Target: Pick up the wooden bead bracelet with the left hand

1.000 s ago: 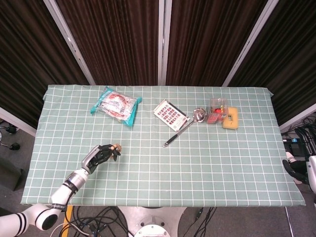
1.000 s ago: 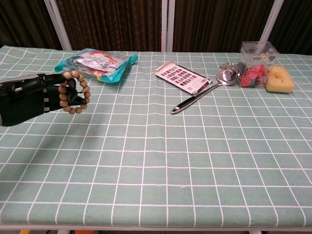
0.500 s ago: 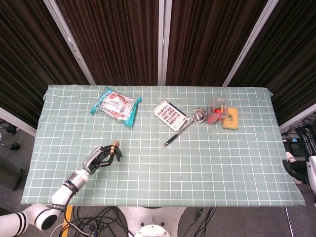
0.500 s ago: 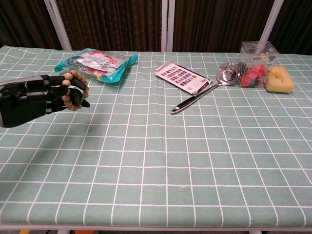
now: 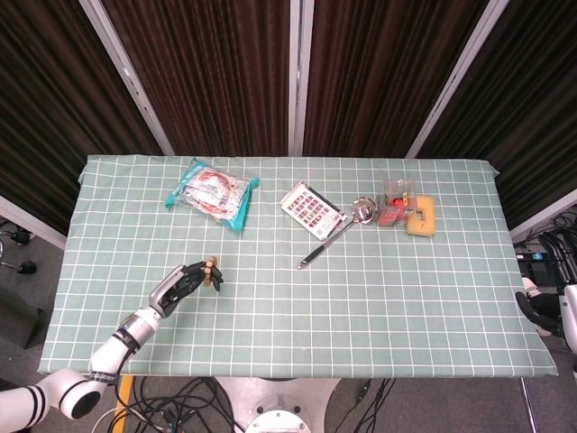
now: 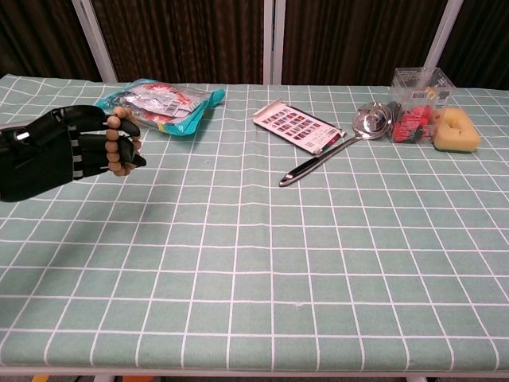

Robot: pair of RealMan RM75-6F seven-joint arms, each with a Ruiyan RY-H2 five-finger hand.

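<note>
1. Left robot hand [image 6: 75, 151], far left: fingers curled around the wooden bead bracelet [image 6: 121, 143], lifted clear of the table [image 6: 262, 263]. In the head view the same hand [image 5: 185, 283] sits near the front-left of the table, with the beads [image 5: 212, 273] poking out at the fingertips.
2. Bracelet position: bunched inside the closed fingers, only a short arc of tan beads visible. It looks off the cloth, not touching it.
3. Handling, as a judgement: light; hard round beads on what is likely a stretch cord, so the loop is floppy and the beads are smooth and can roll or slide between the fingers. Not fragile, though a hard tug could strain the cord.
4. Where to hold, as a judgement: wrap the fingers through or around the loop so several beads are trapped against the palm; pinching a single bead would be slip-prone. The current wrap looks secure enough, but how much of the loop is inside cannot be seen.
5. Snack packet [image 6: 159, 102], behind the left robot hand and apart from it.
6. Card of colour swatches [image 6: 296, 125] mid-table, with the spoon [image 6: 330, 152] lying just beside it.
7. Clear box [image 6: 417, 94] and yellow sponge [image 6: 455, 130] at far right, next to each other.
8. Right robot hand: seen with a sliver of arm at the right edge of the head view; the hand itself is beside the table and still, but whether it is open or closed is unknown.
</note>
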